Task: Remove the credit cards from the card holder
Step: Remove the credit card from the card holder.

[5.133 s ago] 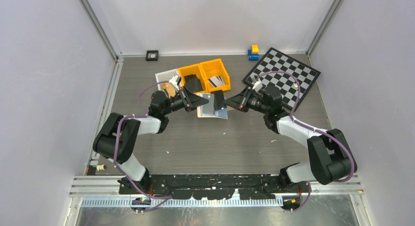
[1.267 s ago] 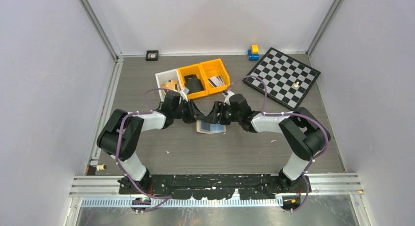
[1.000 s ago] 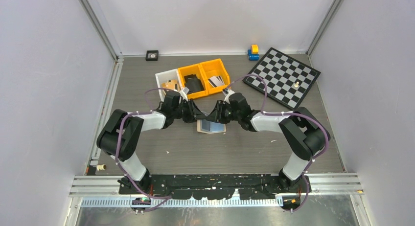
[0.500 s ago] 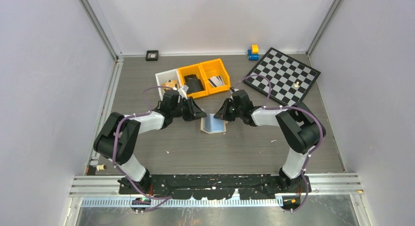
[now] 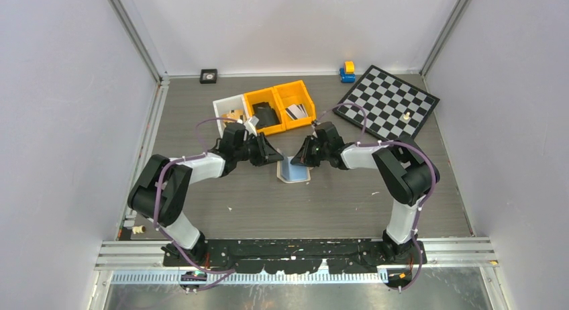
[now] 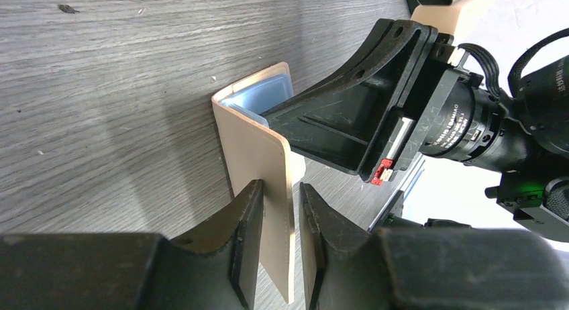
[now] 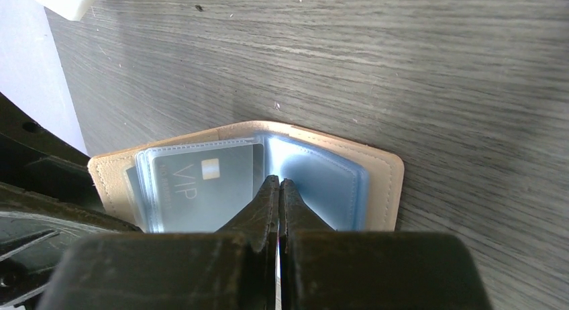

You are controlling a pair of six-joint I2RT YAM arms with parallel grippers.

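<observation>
**A:** Right gripper (image 7: 275, 184), state?

**B:** Fingers pressed together, no gap showing. The tips rest inside the beige bifold card holder (image 7: 382, 182) with clear plastic pockets. They sit at its fold, against the edge of the pocket carrying a grey plastic VIP card (image 7: 194, 182). Cannot tell whether a pocket or card edge is nipped between the tips.

**A:** Left gripper (image 6: 276, 209)?

**B:** Closing on, but not yet pinching, one beige cover of the card holder, a finger on each side. That cover is raised off the surface and the other half lies down with its bluish pockets showing.

**A:** Position of the holder?

**B:** On the dark grey wood-grain table (image 5: 335, 202), between the two grippers and just on the near side of the bins.

**A:** Cards?

**B:** The VIP card sits in its pocket, in the half on the left gripper's side. The pocket past the right fingertips looks bluish, contents unreadable. Light striped cards (image 5: 296, 111) lie in the right orange plastic bin (image 5: 303, 95). A black folded item (image 5: 265, 114) lies in the left orange bin (image 5: 255, 98).

**A:** Further out?

**B:** A white bin (image 5: 221, 107) touches the orange pair. A black-and-white checkerboard (image 5: 389, 105) lies far right, and a small blue-and-yellow toy (image 5: 347, 71) is near the back wall.
</observation>
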